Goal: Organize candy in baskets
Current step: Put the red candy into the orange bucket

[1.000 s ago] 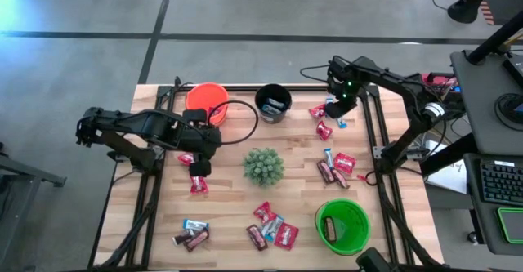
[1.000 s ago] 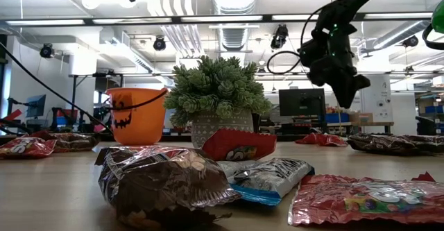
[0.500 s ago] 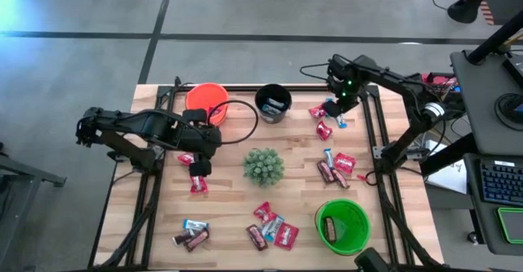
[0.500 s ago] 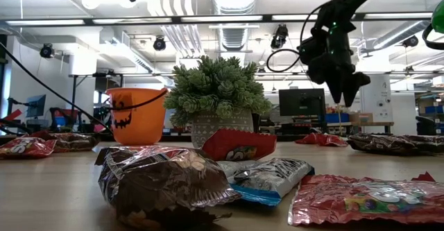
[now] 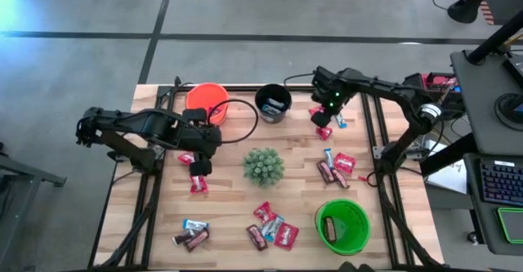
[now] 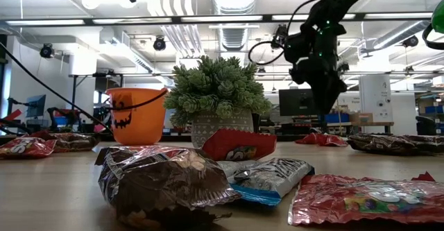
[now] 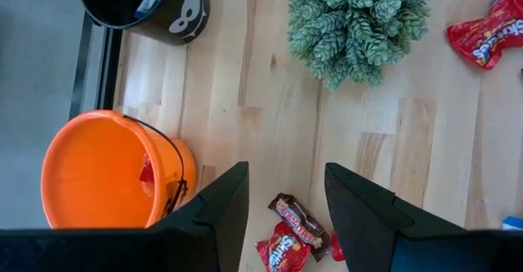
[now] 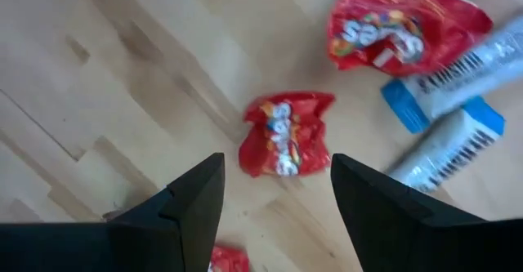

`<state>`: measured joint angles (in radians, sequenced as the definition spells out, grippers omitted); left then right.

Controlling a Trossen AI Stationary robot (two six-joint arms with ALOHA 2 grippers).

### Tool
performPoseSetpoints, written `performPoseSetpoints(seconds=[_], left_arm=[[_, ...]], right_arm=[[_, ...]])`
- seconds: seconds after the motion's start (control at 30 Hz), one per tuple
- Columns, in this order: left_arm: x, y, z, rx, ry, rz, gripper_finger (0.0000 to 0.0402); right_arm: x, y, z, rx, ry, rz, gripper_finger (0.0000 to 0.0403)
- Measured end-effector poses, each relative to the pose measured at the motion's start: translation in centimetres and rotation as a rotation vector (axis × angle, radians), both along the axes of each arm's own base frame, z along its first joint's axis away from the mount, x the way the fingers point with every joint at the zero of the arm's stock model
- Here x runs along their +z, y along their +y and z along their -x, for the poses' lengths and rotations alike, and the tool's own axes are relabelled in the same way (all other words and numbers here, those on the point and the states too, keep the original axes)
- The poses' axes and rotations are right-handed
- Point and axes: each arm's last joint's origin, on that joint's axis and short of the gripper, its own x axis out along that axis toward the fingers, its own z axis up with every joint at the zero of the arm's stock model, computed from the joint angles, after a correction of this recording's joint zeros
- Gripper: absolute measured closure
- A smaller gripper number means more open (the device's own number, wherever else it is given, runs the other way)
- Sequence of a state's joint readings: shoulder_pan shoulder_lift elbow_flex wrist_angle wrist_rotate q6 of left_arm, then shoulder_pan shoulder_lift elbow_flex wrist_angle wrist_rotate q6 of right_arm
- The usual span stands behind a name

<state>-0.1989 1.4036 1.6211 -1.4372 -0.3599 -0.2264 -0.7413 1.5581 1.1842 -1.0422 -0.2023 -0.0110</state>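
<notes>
A wooden table [image 5: 229,223] seen from above holds scattered candy and three small buckets. At the left, the left gripper [image 5: 198,167] hangs high over the boards beside the orange bucket [image 5: 206,102], its fingers [image 7: 219,215] spread apart around nothing, directly above a dark brown bar [image 7: 300,216] and a red pack [image 7: 279,247] lying on the wood; the left wrist view shows a red wrapper [image 7: 146,172] already lying inside the orange bucket. Nearer the front edge sit a blue-and-silver bar [image 5: 194,224] and a brown one [image 5: 194,239]. The spiky green plant [image 5: 263,165] stands at the middle of the table, with the black bucket [image 5: 273,103] behind it at the far edge, a blue-and-silver wrapper showing inside. In front of the plant lies a cluster of red and blue packs [image 5: 272,225]. To the right of the black bucket, the right gripper [image 5: 324,116] hovers with its fingers [image 8: 189,202] wide apart, empty, over a crumpled red pack [image 8: 284,132], which lies near a larger red pack [image 8: 401,27] and two blue-and-silver bars [image 8: 448,100]. Farther right lies another small group of candy [image 5: 337,166], and the bright green bucket [image 5: 342,225] stands near the front right corner.
</notes>
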Motion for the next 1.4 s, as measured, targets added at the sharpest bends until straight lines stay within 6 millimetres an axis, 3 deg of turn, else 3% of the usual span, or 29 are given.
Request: performPoseSetpoints(seconds=[0.4,0.77,1.4], left_arm=[[0.0,0.0,0.0,0.116,-0.037,0.051,0.0257],[0.0,0.1,0.0,0.220,-0.066,0.094,0.0257],[-0.1,0.2,0.2,0.227,-0.048,0.091,0.0257]], right_arm=[[-3.0,1.0,0.7,0.025,0.139,0.111,0.0186],[-4.2,1.0,0.7,0.041,0.106,0.143,0.0186],[-5.2,1.4,0.6,0.011,0.075,0.054,0.0186]])
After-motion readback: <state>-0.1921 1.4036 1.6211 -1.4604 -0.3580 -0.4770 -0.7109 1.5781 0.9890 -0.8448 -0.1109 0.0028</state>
